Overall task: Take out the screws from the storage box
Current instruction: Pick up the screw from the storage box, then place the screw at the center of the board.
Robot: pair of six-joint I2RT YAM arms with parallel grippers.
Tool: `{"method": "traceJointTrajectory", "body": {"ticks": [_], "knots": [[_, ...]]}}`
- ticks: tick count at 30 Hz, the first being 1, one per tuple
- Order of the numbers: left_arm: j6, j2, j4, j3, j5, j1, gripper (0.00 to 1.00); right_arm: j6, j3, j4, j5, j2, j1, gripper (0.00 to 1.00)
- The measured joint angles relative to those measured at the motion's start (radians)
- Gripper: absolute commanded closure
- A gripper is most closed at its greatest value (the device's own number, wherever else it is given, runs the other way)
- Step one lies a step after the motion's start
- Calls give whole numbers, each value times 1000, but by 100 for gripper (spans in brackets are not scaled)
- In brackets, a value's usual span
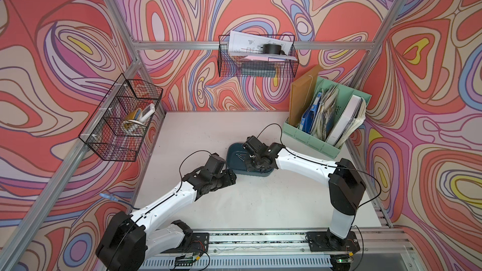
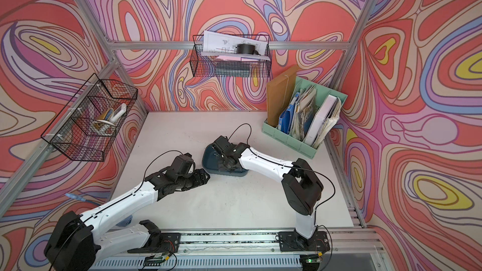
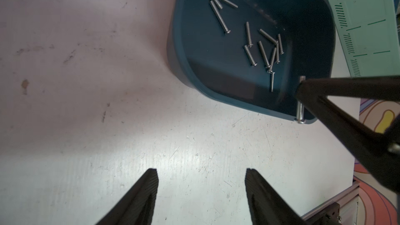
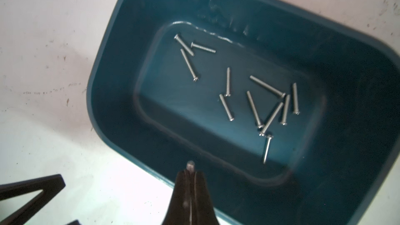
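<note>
Here, loose silver screws (image 4: 227, 82) inside the teal storage box (image 4: 101, 87).

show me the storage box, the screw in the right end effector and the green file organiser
storage box (image 4: 121, 72): right wrist view, inner wall
held screw (image 3: 300, 111): left wrist view, exposed shaft
file organiser (image 1: 310, 140): in a top view, front wall

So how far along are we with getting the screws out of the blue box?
Early. Done: nothing shows out on the table yet. In hand: the right gripper is shut on one screw over the storage box rim; the left gripper is open beside it, empty. Left: eleven screws on the box floor.
</note>
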Motion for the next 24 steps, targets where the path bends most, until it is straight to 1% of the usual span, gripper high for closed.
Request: {"method": "traceJointTrajectory", "body": {"ticks": [5,10,18,24], "knots": [[-29,-36,-18,-38,-33,0,30,73,-87,16,26,-36,57,100],[-48,-61,-21,-69,-32,0,30,154,-162,50,45,-38,86,100],[-65,-78,-23,-97,-23,0,30,248,-217,110,55,-33,113,100],[-72,-84,-17,-147,-16,0,30,283,-232,148,54,10,118,100]]}}
